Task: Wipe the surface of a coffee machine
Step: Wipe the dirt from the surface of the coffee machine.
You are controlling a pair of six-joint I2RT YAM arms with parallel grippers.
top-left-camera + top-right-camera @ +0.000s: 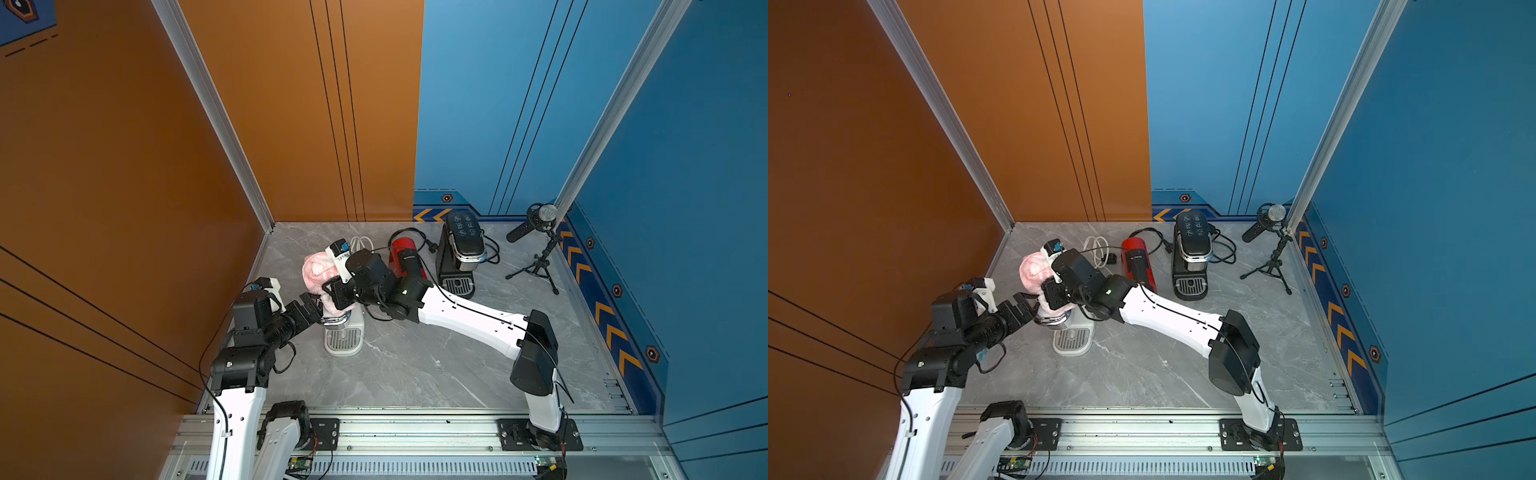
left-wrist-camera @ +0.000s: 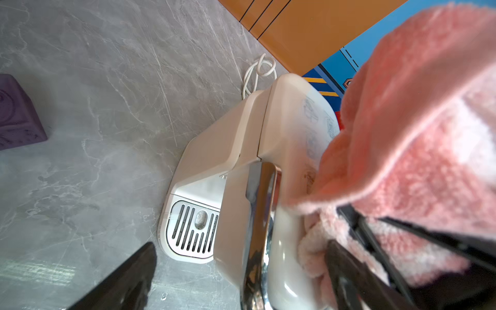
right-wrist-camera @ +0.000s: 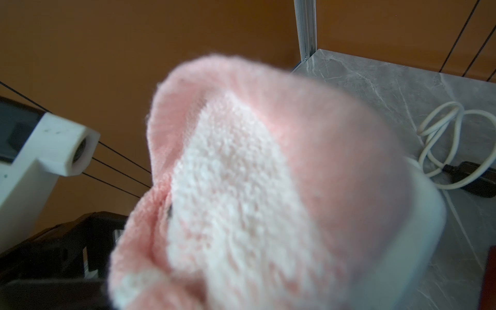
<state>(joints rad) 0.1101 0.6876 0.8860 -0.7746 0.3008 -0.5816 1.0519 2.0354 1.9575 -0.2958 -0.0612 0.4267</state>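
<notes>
Now the right pincer (image 1: pixel 331 294) grips the fluffy pink towel (image 1: pixel 316 269) atop the white plastic coffee machine (image 1: pixel 344 337), left pincer (image 1: pixel 310 305) wide beside

We see a gray table (image 1: pixel 415 365). On it sit a white machine (image 1: pixel 344 340), a red machine (image 1: pixel 402 250), a black machine (image 1: pixel 461 259), a mic (image 1: pixel 540 249) and a cord (image 1: pixel 361 242).

- The cloth (image 1: pixel 316 270) is pink with white patches.
- The coffee machine (image 2: pixel 230 139) is creamy white with a shiny silver band.
- The table (image 1: pixel 436 365) is grey with pale marble lines.
- One small machine (image 1: pixel 402 249) is red.
- The tall machine (image 1: pixel 463 245) is black.
- The block (image 2: pixel 16 115) is purple.
</notes>
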